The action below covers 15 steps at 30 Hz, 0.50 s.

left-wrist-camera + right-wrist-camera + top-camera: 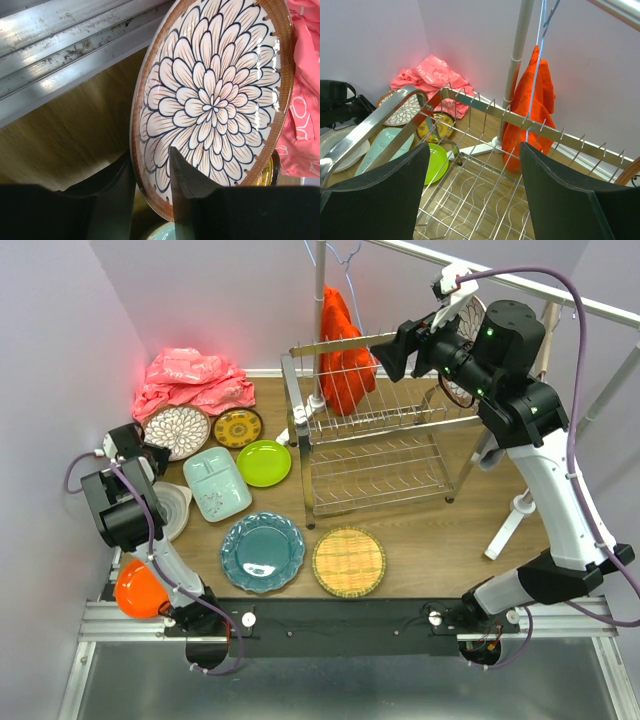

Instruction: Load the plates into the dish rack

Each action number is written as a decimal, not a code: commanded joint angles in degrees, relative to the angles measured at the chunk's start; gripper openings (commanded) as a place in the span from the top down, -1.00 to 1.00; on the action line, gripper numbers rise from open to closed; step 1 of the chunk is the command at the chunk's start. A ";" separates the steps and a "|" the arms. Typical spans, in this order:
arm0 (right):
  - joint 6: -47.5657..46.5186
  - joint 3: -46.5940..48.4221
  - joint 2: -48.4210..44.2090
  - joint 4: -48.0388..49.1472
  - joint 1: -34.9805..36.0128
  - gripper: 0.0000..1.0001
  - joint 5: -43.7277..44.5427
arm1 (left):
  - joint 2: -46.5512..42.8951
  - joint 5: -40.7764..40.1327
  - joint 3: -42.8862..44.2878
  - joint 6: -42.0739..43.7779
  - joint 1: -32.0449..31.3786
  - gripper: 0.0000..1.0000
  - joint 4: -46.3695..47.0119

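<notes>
- The left arm (125,505) has rounded black joint housings joined by white links.
- A thin grey-purple left cable (70,473) comes off its wrist.
- The right arm (555,500) has long white links, bulky black joints and small green lights (490,332).
- A longer purple-grey right cable (573,390) follows it.
- The left pincer (150,170) and right pincer (473,152) have flat, tapered, matte black fingers.
- Both bases sit on a black bar (330,628) with white round knobs (248,619).

The wooden table (430,530) carries the dish rack (375,455). Left of it lie a lime plate (264,462), a mint tray (217,483) and a pink cloth (190,380). In front of it lie a teal plate (262,552) and a woven plate (349,562).
</notes>
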 commanded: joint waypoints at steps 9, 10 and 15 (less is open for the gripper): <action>0.81 2.80 0.42 2.10 0.19 -0.61 1.72 | -0.11 2.63 1.82 0.31 0.00 1.00 1.85; 0.98 2.80 0.42 2.10 0.28 -0.61 1.54 | -1.34 3.16 1.39 0.40 0.09 1.00 2.20; 0.90 2.19 -0.11 2.19 0.28 -0.61 1.45 | -6.09 7.46 -0.72 0.23 0.53 1.00 5.01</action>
